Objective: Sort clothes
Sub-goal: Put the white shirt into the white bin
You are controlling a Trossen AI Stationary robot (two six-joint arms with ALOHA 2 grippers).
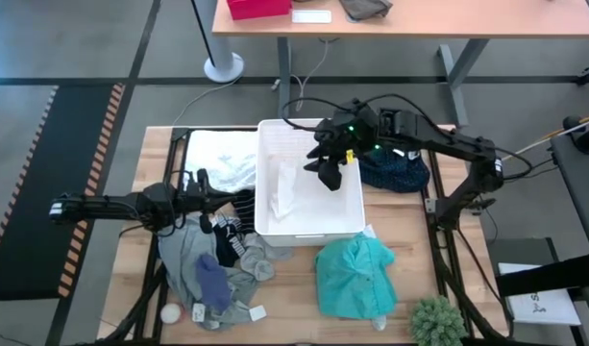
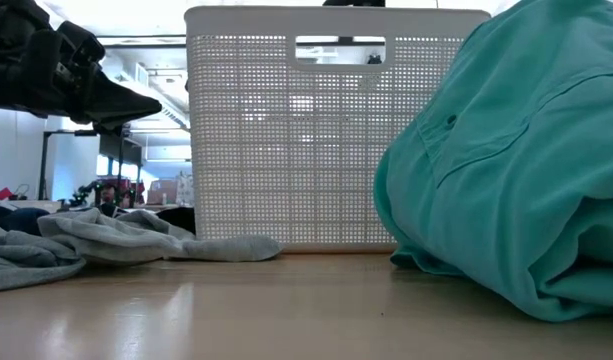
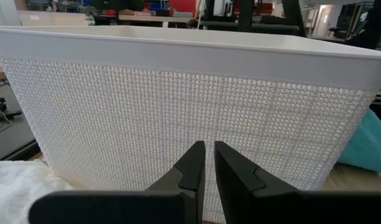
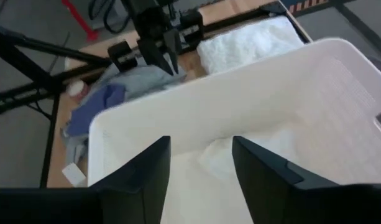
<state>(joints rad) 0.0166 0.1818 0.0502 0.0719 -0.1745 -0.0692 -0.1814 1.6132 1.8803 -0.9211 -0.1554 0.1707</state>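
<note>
No readable brands or writing anywhere; a couple of small white tags lie by the grey pile, text too small to read. Nearest the front edge of the wooden table (image 1: 294,288): small white ball (image 1: 169,313) at the front left, a small green spiky plant (image 1: 436,322) at the front right. Just behind, a crumpled teal fabric garment (image 1: 355,277) lies right of centre, with a rumpled grey fabric garment (image 1: 193,264) to the left and a blue fabric piece (image 1: 213,283) lying on top of it. Dark striped socks (image 1: 229,235) sit at the grey pile's back edge, beside the basket's left wall. White perforated plastic basket (image 1: 355,223) stands mid-table; inside lies a white fabric garment (image 1: 282,189), loosely bunched. Left end effector (image 3: 209,174) is closed and empty, fingers almost touching, hovering low over the grey pile and facing the basket's left wall. Right end effector (image 4: 201,180) hangs over the basket interior, fingers parted, gripping nothing, white garment directly below. Behind the left arm, a white textured fabric garment (image 1: 220,159) lies flat at the back left, beside the basket. On the basket's right, under the right arm, a navy fabric garment with small dots (image 1: 398,174) lies bunched. Beyond the table, a second table carries a red box (image 1: 258,9).
</note>
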